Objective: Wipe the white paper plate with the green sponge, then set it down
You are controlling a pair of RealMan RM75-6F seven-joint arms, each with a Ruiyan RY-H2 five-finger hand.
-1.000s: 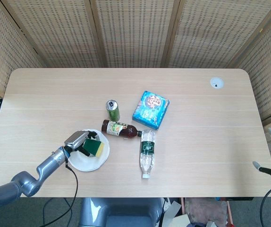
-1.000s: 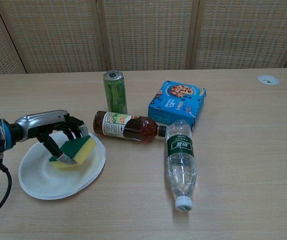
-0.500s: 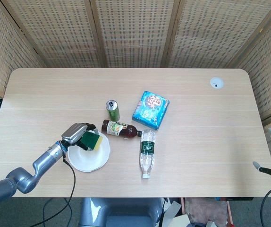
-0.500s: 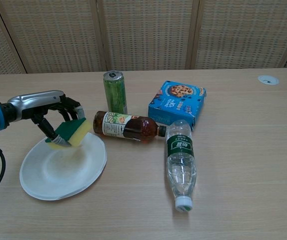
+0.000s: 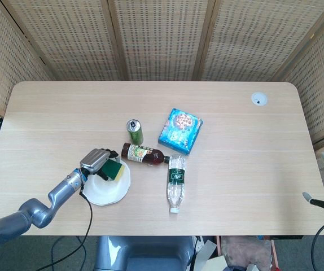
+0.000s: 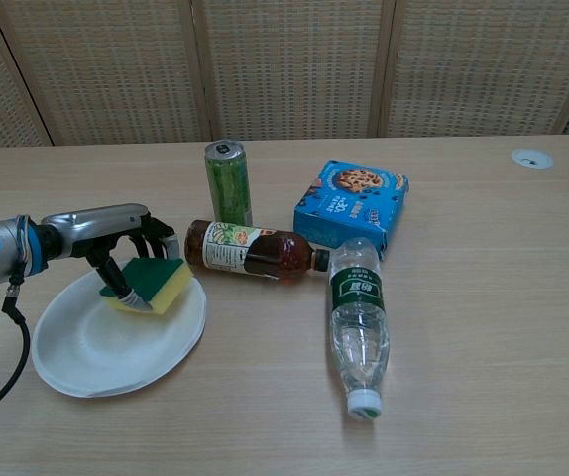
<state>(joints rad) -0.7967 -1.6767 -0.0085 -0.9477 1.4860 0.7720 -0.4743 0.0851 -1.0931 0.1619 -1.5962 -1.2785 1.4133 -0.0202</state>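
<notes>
Since half a second ago the left hand [image 6: 116, 243] has brought the green sponge [image 6: 152, 283] down onto the plate's [image 6: 86, 352] far rim, left of the bench's middle; bare plate lies toward the robot.

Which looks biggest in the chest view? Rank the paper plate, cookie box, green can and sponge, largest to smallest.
1. white paper plate, nearest the camera, which adds to its size.
2. blue cookie box.
3. green can and green sponge, held by the left hand: they look too alike to rank.
</notes>
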